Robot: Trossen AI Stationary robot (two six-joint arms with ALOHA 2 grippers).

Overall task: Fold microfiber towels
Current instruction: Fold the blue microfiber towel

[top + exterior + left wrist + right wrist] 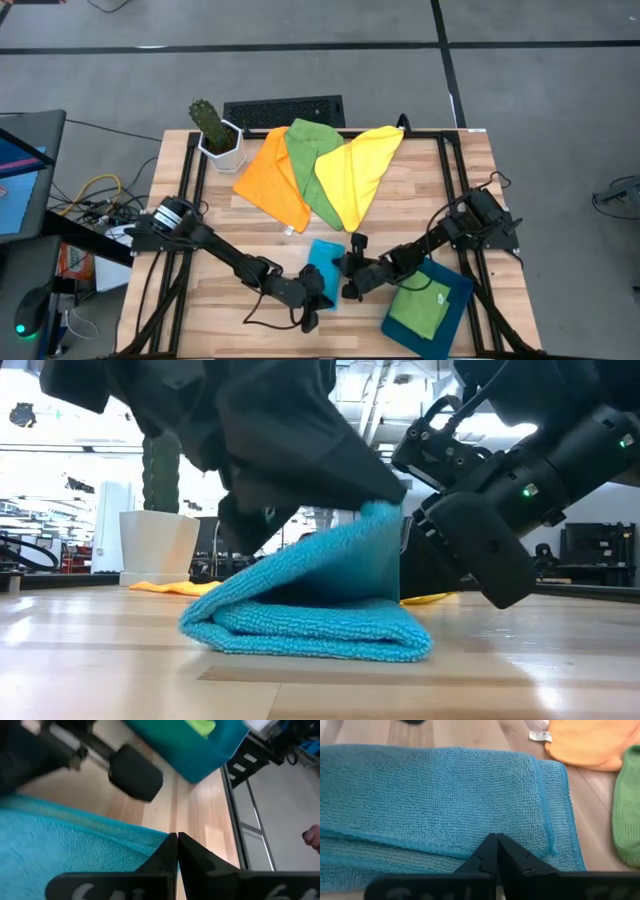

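Seen from above, the left gripper (312,300) and the right gripper (350,276) meet over a bright blue microfiber towel (322,256) on the pale wooden slatted table (400,215). Just beside the right gripper, under its arm, a folded green cloth (420,308) lies in a dark teal rectangular tray (455,295). Beyond both grippers, an orange towel (270,178), a green towel (308,160) and a yellow towel (358,170) overlap, near a cactus in a white pot (214,132).
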